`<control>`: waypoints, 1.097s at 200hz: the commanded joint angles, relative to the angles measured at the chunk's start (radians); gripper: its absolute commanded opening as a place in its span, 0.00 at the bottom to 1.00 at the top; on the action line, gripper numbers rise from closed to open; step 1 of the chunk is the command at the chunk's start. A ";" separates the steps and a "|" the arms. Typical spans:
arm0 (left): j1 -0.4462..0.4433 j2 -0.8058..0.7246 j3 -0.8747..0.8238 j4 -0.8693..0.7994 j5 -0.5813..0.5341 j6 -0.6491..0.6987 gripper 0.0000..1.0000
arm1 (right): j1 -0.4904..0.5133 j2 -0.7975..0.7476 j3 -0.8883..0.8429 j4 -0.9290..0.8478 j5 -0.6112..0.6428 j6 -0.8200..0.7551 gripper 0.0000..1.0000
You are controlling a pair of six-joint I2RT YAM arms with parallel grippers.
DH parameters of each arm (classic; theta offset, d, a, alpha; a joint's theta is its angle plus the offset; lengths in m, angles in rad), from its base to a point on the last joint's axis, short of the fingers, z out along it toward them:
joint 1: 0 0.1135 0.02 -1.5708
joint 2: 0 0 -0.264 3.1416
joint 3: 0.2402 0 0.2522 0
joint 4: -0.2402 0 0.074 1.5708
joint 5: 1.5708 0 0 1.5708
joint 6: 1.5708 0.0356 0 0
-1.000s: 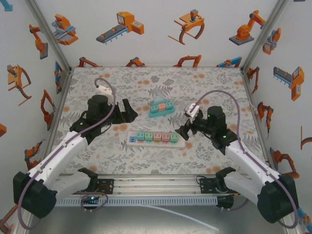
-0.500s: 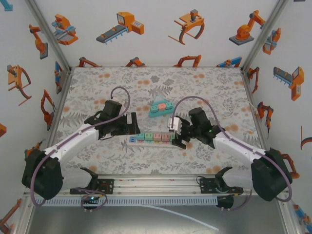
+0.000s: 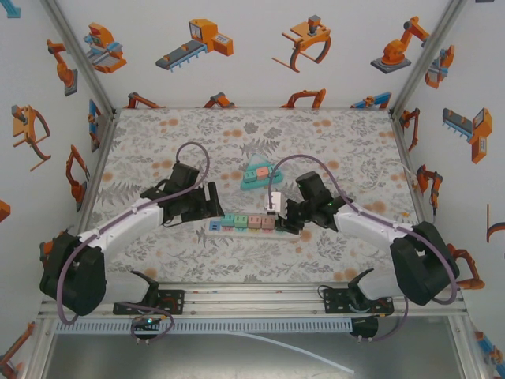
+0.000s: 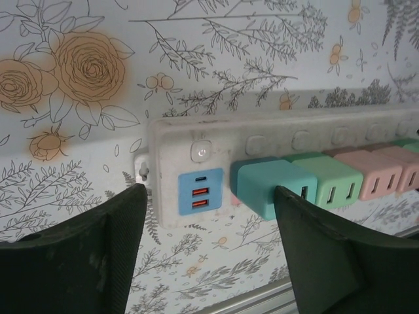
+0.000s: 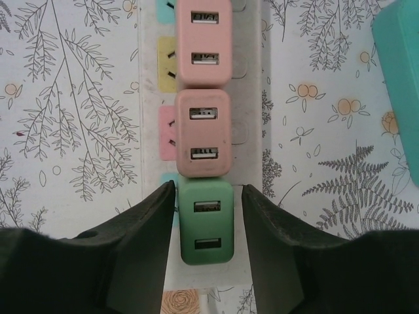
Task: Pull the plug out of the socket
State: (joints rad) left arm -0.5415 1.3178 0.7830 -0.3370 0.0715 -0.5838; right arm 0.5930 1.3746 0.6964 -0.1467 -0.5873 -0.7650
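Observation:
A white socket strip [image 3: 215, 227] lies across the table with a row of plugs in it. Seen from the right wrist, the end plug is green [image 5: 206, 226], with two pink plugs [image 5: 204, 134] beyond it. My right gripper [image 5: 208, 188] straddles the green plug. Its left finger touches the plug's side and a thin gap shows at the right finger [image 5: 262, 222]. My left gripper [image 4: 209, 193] stands open around the strip's other end [image 4: 170, 140], where a blue USB panel [image 4: 200, 191] and a teal plug [image 4: 272, 186] sit. From above, both grippers [image 3: 213, 204] [image 3: 282, 223] are at the strip's ends.
A teal triangular socket block [image 3: 260, 174] with small plugs lies just behind the strip, and its edge shows at the right wrist's upper right [image 5: 399, 78]. The enclosure's walls ring the flowered table [image 3: 158, 142]. A metal rail [image 3: 252, 300] runs along the near edge.
Both arms have swung inward to the strip's two ends. Both pairs of jaws have narrowed, the right pair down around the green end plug.

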 commanded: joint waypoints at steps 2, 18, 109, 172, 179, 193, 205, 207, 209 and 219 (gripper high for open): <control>-0.003 0.031 -0.042 -0.095 -0.140 -0.025 0.63 | 0.007 0.012 0.045 -0.067 -0.031 -0.055 0.41; -0.003 -0.017 -0.078 -0.048 -0.131 -0.033 0.60 | 0.007 0.020 0.058 -0.090 -0.029 -0.071 0.34; 0.004 -0.305 -0.222 0.072 -0.150 -0.074 0.63 | 0.007 0.034 0.069 -0.100 -0.049 -0.076 0.22; 0.008 -0.234 -0.247 0.107 -0.081 -0.093 0.53 | 0.007 0.034 0.082 -0.117 -0.058 -0.076 0.21; 0.008 -0.198 -0.240 0.106 -0.071 -0.098 0.52 | 0.007 0.034 0.086 -0.117 -0.064 -0.076 0.21; 0.005 -0.141 -0.230 0.113 -0.051 -0.105 0.52 | 0.007 0.032 0.096 -0.123 -0.074 -0.074 0.21; 0.002 -0.112 -0.221 0.114 -0.039 -0.112 0.50 | 0.007 0.026 0.104 -0.132 -0.079 -0.074 0.20; 0.002 -0.109 -0.220 0.116 -0.038 -0.111 0.50 | 0.007 0.025 0.105 -0.133 -0.080 -0.074 0.20; 0.002 -0.106 -0.219 0.114 -0.037 -0.112 0.49 | 0.007 0.023 0.106 -0.135 -0.081 -0.074 0.20; 0.000 -0.096 -0.217 0.114 -0.027 -0.113 0.48 | 0.007 0.017 0.110 -0.134 -0.086 -0.074 0.20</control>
State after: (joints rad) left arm -0.5407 1.1946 0.5388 -0.2157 0.0193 -0.6815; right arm 0.5983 1.4025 0.7574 -0.2573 -0.6205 -0.8284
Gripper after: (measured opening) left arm 0.498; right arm 0.338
